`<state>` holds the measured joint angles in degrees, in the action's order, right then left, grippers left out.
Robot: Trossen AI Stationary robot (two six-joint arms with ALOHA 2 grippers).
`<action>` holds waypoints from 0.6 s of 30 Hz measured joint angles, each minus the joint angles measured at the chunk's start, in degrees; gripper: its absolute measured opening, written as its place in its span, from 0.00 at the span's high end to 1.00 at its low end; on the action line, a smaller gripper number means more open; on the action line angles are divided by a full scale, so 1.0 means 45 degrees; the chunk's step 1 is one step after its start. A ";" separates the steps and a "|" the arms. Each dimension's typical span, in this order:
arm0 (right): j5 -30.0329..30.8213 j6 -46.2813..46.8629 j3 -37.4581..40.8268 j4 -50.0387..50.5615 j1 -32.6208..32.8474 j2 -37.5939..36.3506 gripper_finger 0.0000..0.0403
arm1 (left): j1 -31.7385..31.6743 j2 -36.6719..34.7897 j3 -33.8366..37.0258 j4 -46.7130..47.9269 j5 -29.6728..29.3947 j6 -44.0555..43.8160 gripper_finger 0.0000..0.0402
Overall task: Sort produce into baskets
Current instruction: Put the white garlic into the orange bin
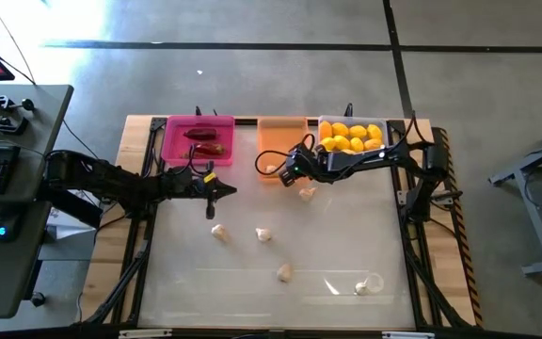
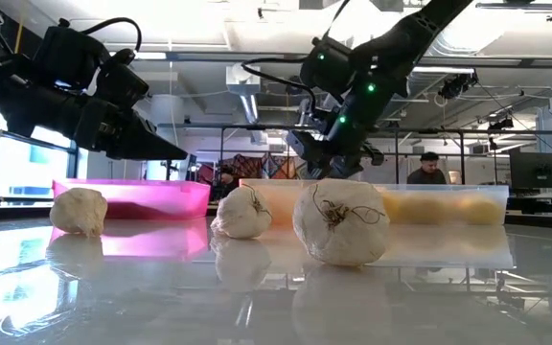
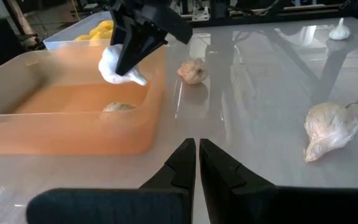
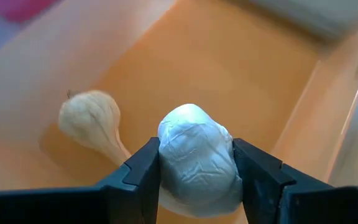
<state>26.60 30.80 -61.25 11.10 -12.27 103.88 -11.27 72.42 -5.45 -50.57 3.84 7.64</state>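
sorting partly done: right gripper (image 4: 194, 171) pinching a garlic bulb (image 4: 197, 158) over the orange basket (image 1: 273, 137), one bulb (image 4: 91, 121) already lying inside, five loose bulbs (image 1: 263, 234) still awaiting, left gripper (image 3: 197, 163) idling pressed together.

so the table (image 1: 346, 235) has a glossy pale top with a wooden frame around the edges. along its far edge three trays sit side by side: a magenta-pink tray (image 1: 199, 138), an orange tray (image 1: 273, 134) in the middle, and a clear tray (image 1: 353, 121). loose on the bare top are garlic bulbs: one (image 1: 307, 193) just in front of the orange tray, two (image 1: 219, 231) (image 1: 264, 234) around the middle, one (image 1: 285, 273) nearer the front. a clear plastic scrap (image 1: 370, 283) lies toward the front right, with another bulb (image 1: 361, 289) right by it.
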 joint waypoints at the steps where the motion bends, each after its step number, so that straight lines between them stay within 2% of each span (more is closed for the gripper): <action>1: -0.0037 -0.0227 0.0062 -0.0031 -0.0032 0.0000 0.62 | 0.0000 0.0000 0.0000 0.0000 0.0000 0.0000 0.98; 10: -0.0404 -0.0984 0.0154 -0.0061 -0.0281 0.0000 0.59 | 0.0000 0.0000 0.0000 -0.0004 -0.0005 -0.0005 0.98; 18: -0.0297 -0.2208 0.0150 -0.0460 -0.0186 0.0000 0.39 | 0.0000 0.0000 0.0000 0.0019 -0.0005 0.0005 0.98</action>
<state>25.26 20.86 -60.57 9.03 -13.11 103.88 -11.27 72.42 -5.45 -50.48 3.81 7.66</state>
